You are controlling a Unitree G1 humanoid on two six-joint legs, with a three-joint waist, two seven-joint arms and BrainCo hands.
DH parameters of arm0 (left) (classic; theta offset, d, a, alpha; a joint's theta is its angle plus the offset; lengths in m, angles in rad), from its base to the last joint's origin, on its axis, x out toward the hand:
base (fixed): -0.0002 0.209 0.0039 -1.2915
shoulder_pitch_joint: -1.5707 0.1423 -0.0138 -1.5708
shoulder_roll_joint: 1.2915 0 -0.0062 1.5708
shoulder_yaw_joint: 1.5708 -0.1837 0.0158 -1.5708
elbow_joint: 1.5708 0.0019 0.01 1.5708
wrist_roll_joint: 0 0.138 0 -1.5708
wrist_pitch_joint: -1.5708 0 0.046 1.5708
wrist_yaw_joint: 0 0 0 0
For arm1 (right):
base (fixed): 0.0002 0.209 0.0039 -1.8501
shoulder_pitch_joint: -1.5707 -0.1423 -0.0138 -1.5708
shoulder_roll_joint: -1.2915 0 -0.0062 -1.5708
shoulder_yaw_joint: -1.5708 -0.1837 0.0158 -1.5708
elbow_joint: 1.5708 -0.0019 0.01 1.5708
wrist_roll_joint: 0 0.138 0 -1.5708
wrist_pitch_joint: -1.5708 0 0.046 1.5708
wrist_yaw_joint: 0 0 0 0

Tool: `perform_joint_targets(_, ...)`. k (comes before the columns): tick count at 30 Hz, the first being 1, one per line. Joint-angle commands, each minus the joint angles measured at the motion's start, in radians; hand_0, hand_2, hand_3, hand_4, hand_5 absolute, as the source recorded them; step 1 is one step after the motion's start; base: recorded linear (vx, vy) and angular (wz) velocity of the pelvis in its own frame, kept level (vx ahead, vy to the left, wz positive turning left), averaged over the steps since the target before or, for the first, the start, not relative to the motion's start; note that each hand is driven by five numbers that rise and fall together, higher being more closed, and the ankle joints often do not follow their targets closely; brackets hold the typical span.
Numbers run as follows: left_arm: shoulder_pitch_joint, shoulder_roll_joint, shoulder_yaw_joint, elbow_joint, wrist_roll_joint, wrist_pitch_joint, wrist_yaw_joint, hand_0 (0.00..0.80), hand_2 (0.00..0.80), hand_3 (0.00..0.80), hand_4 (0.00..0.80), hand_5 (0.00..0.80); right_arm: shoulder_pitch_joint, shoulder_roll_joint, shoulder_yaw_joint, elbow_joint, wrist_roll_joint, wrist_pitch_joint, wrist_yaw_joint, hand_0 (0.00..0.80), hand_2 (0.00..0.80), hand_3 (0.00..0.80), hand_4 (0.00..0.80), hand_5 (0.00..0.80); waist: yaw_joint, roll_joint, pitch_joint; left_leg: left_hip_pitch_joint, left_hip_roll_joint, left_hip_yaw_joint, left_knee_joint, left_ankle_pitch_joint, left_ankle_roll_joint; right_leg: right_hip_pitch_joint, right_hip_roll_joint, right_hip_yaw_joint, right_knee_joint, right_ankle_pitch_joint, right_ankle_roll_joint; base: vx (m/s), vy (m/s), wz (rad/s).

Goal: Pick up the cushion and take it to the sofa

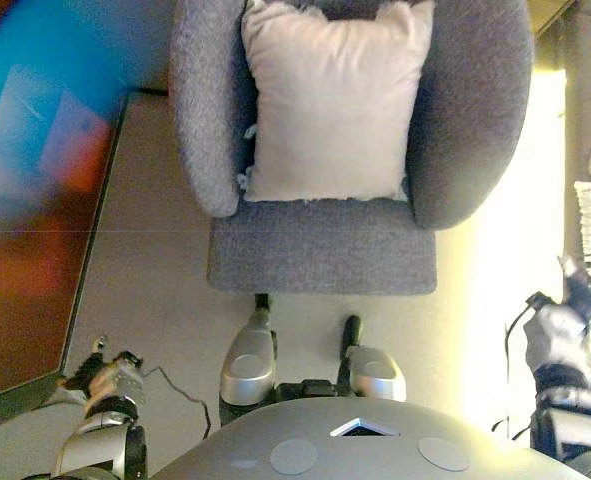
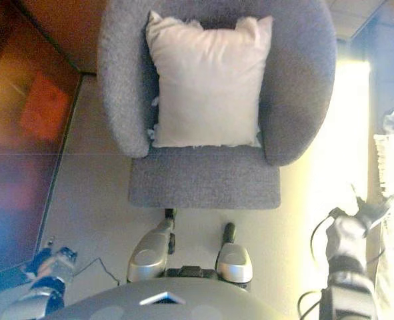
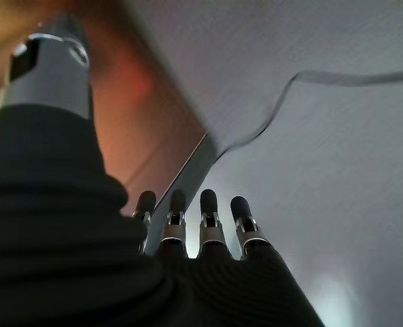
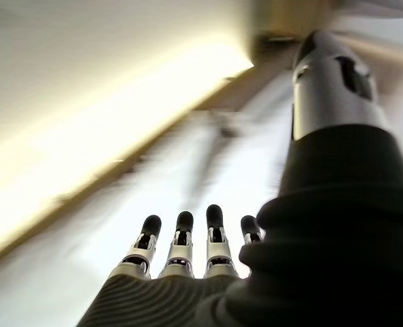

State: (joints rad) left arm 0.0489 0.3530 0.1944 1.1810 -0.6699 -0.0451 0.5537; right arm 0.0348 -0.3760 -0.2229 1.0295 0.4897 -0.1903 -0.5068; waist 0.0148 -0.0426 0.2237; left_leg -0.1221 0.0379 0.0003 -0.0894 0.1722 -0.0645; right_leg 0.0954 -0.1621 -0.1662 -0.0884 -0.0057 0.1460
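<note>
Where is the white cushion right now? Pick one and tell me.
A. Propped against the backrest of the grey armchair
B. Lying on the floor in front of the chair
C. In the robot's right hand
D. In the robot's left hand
A: the cushion stands on the seat against the back of the grey armchair, while the left hand and right hand hang open and empty at the robot's sides.

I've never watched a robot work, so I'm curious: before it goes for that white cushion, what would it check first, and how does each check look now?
1. Cushion in sight, upright against the back of the grey armchair: ok.
2. Nothing lying on the cushion: ok.
3. Left hand empty, fingers straight: ok.
4. Right hand empty, fingers straight: ok.
5. Hands near the cushion: not ok, both hang low at the sides.
6. Sofa in sight: cannot tell.
</note>
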Motion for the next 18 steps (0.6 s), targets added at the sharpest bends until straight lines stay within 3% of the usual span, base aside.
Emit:
perform_joint_targets(1,0.019,-0.007,-0.032,0.118,0.129,0.048,-0.070,0.000,0.000,0.000,0.000,0.000,0.031,-0.001,0.045,0.115,0.046,-0.004,0.136,0.000,0.000,0.000,0.000,0.000,0.002,0.004,-0.053,0.125,0.039,0.031,0.024,-0.167,-0.012,-0.102,-0.026,0.033,0.058,0.053,-0.005,0.158,0.006,-0.09)
perform_joint_targets(5,0.007,-0.067,-0.104,0.185,0.210,0.164,-0.203,0.000,0.000,0.000,0.000,0.000,0.031,0.088,0.141,0.243,-0.004,0.119,0.236,0.000,0.000,0.000,0.000,0.000,-0.001,0.002,-0.079,0.166,0.040,0.037,0.018,-0.176,-0.006,-0.060,-0.019,0.032,0.058,0.042,-0.013,0.109,0.033,-0.17)
perform_joint_targets(9,-0.007,-0.113,-0.146,0.199,0.224,0.183,-0.314,0.000,0.000,0.000,0.000,0.000,0.034,0.163,0.229,0.284,-0.076,0.186,0.309,0.000,0.000,0.000,0.000,0.000,-0.011,0.003,-0.095,0.203,0.036,0.050,0.019,-0.192,0.004,-0.032,-0.022,0.036,0.071,0.029,-0.013,0.101,0.078,-0.10)
perform_joint_targets(13,-0.013,-0.143,-0.222,0.169,0.239,0.149,-0.425,0.000,0.000,0.000,0.000,0.000,0.029,0.192,0.277,0.275,-0.142,0.233,0.350,0.000,0.000,0.000,0.000,0.000,-0.013,0.008,-0.112,0.240,0.042,0.081,0.013,-0.204,0.004,-0.002,-0.032,0.003,0.062,0.033,-0.004,0.058,0.040,-0.12)
perform_joint_targets(18,-0.027,-0.147,-0.289,0.147,0.230,0.166,-0.427,0.000,0.000,0.000,0.000,0.000,0.019,0.190,0.334,0.274,-0.178,0.236,0.354,0.000,0.000,0.000,0.000,0.000,-0.007,0.013,-0.125,0.257,0.045,0.093,0.006,-0.209,0.006,0.023,-0.027,-0.012,0.045,0.031,-0.004,-0.008,-0.014,-0.28)
